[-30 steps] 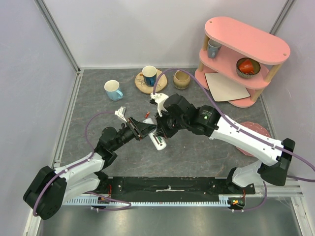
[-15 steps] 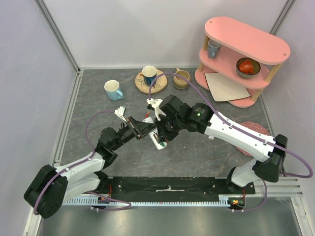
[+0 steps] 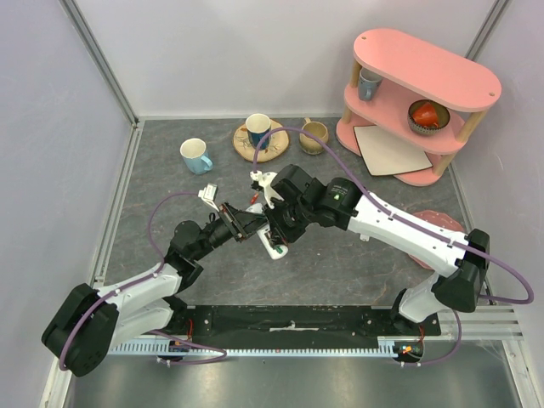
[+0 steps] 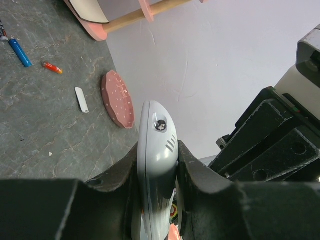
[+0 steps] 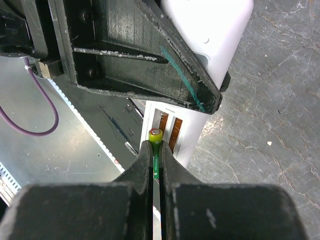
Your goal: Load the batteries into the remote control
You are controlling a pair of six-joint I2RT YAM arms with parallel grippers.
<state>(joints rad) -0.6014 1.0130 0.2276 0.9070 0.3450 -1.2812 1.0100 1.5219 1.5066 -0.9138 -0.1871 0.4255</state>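
Observation:
My left gripper [image 4: 157, 150] is shut on the white remote control [image 4: 156, 165] and holds it above the table, tilted; it also shows in the top view [image 3: 272, 244]. In the right wrist view the remote's back [image 5: 202, 30] faces me, with its open slot [image 5: 167, 131] showing two brown channels. My right gripper [image 5: 156, 147] is shut on a green battery [image 5: 156, 136] whose metal tip sits just at the slot's left channel. A blue battery [image 4: 20, 51], a red battery [image 4: 52, 67] and a small white cover piece [image 4: 81, 99] lie on the table.
A pink plate [image 3: 442, 225] lies at the right. A pink three-tier shelf [image 3: 421, 93] stands at the back right. A blue-white mug [image 3: 196, 155], a cup on a wooden coaster [image 3: 258, 130] and a tan mug [image 3: 314, 137] stand at the back.
My right arm has shifted a little down and closer to the remote with the battery in its jaws. The left arm and the remote have stayed still.

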